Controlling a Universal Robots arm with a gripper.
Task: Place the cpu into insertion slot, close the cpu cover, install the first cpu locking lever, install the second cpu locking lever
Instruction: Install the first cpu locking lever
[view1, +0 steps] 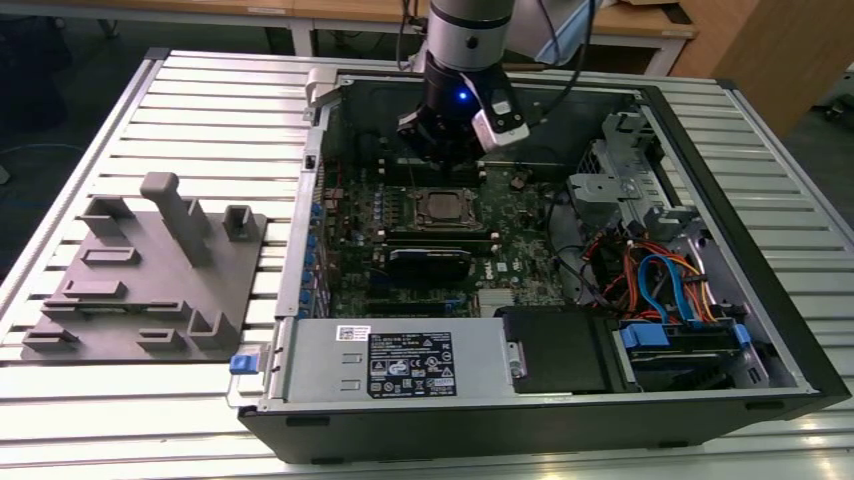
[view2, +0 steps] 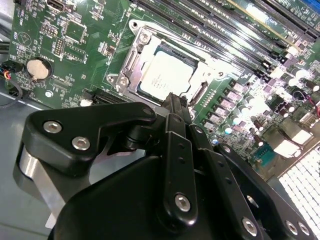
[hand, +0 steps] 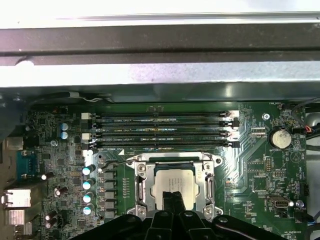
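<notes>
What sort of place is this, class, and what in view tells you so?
Probably a robotics lab or test workshop: a robot arm reaches into an open desktop computer lying on a slatted metal table, with a grey moulded tray beside it and wooden desks behind.

The cpu (hand: 172, 181) lies on the motherboard (hand: 260, 170), the gripper (hand: 173, 197) just over it, memory slots (hand: 160, 131) between it and the case wall (hand: 160, 45), a fixture tray (view1: 147, 290) well to the exterior view's left.
</notes>
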